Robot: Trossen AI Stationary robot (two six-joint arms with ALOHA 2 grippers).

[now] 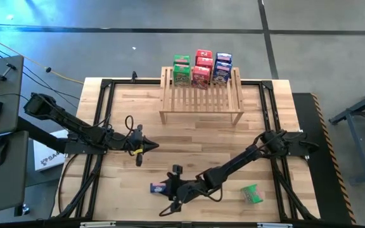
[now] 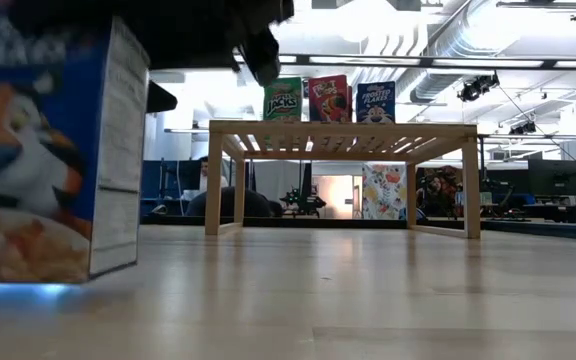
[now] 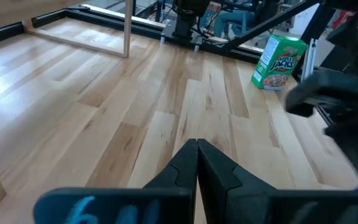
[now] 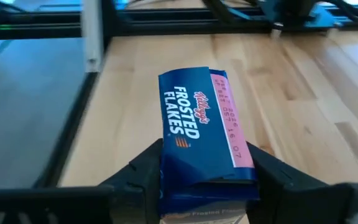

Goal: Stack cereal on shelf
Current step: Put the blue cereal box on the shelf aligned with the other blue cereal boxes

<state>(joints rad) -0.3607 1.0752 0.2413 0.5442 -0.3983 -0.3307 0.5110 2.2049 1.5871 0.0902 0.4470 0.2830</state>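
Observation:
A blue Frosted Flakes cereal box (image 4: pixel 204 137) stands upright on its base near the table's front edge, left of centre (image 1: pixel 157 187); it looms at the left of the low view (image 2: pixel 48 150). My right gripper (image 4: pixel 207 177) is closed on its top. My left gripper (image 1: pixel 149 147) hovers shut over bare table at mid-left, holding nothing (image 3: pixel 196 158). The wooden shelf (image 1: pixel 201 101) stands at the far edge, with green (image 2: pixel 283 98), red (image 2: pixel 329 98) and blue (image 2: pixel 375 100) boxes on its slatted top. A green Apple Jacks box (image 1: pixel 252 194) lies on the table at the front right. My right gripper pinches the box's top end (image 4: pixel 197 186) between its two fingers, one finger (image 4: pixel 143 171) on each of two opposite faces just below the top flap. The fingers come slanting down from the table's right side. The box stands upright with its base on the table (image 2: pixel 38 275).
A black metal frame (image 1: pixel 103 114) runs along the table's edges. Open wood lies between the shelf's front legs and both arms. The green box shows upright-looking in the left wrist view (image 3: pixel 278 61), beyond my right arm (image 1: pixel 233 166).

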